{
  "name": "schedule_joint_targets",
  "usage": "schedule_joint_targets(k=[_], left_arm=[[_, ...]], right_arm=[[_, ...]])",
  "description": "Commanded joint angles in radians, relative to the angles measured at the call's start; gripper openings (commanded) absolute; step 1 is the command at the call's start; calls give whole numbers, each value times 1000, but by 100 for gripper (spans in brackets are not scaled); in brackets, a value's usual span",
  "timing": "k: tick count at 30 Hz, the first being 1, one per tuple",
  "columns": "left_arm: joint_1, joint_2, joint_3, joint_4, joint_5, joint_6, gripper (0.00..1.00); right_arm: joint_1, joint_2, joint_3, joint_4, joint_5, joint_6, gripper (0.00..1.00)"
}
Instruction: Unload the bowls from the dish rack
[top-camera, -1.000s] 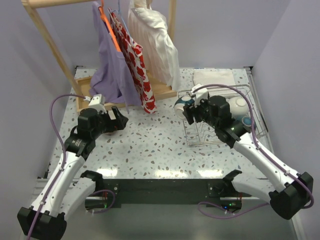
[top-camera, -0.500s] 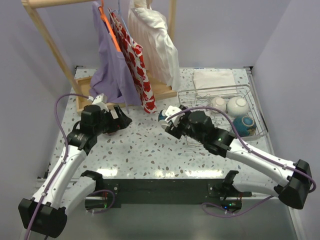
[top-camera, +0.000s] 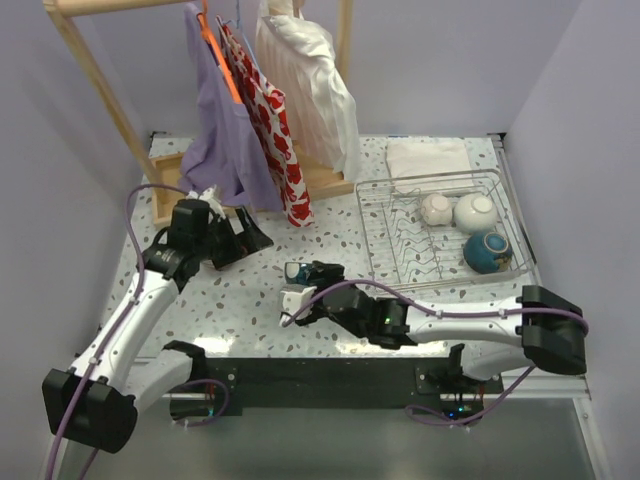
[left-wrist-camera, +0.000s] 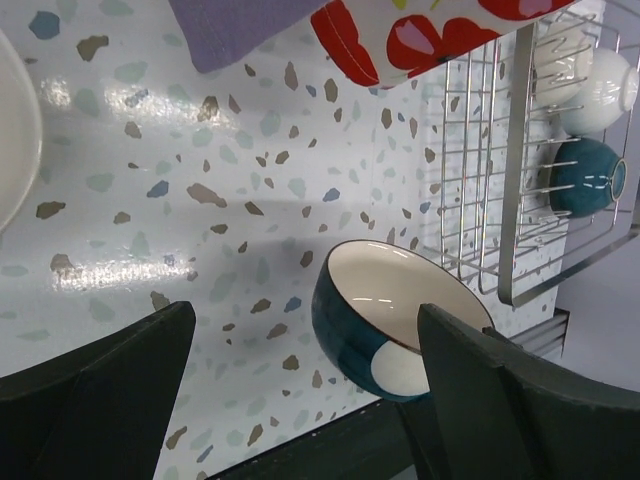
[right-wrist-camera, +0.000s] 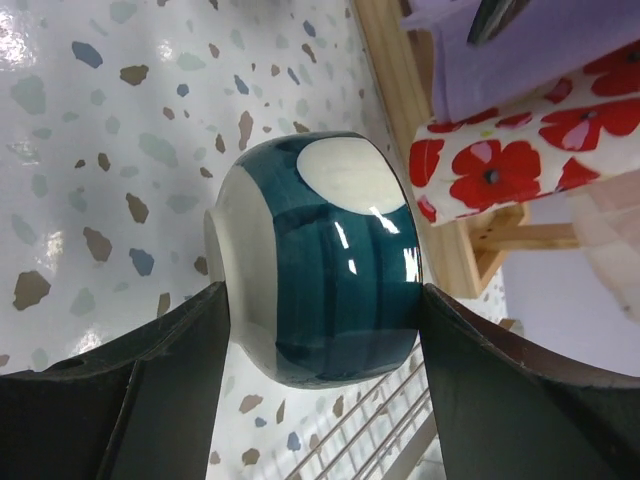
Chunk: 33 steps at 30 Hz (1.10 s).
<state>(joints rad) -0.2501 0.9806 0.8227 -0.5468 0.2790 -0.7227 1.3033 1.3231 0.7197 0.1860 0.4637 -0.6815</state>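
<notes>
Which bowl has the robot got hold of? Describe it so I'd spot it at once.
Find the silver wire dish rack on the right of the speckled table. Left of it, nearer the front edge, the right arm's fingers clamp a small teal-blue bowl with a cream inside. Its teal twin and two pale bowls sit inside the rack; this one is outside.

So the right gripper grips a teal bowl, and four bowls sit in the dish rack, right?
No: top external view shows three in the dish rack, not four: cream bowl, white bowl, teal-blue bowl. The right gripper does grip a teal bowl.
</notes>
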Motion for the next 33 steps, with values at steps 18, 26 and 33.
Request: schedule_joint_targets(k=[18,26,33], left_arm=[[-66,141,53,-94,177,-30,88],[-109,181,23,-67,178,-46,82],[-126,185,29,-59,175,-47,58]], right_arm=[[159,202,-65,651,245,-466,0],[169,228,-78,733,262,-541,0],[171,229,-83,724,271,-553,0]])
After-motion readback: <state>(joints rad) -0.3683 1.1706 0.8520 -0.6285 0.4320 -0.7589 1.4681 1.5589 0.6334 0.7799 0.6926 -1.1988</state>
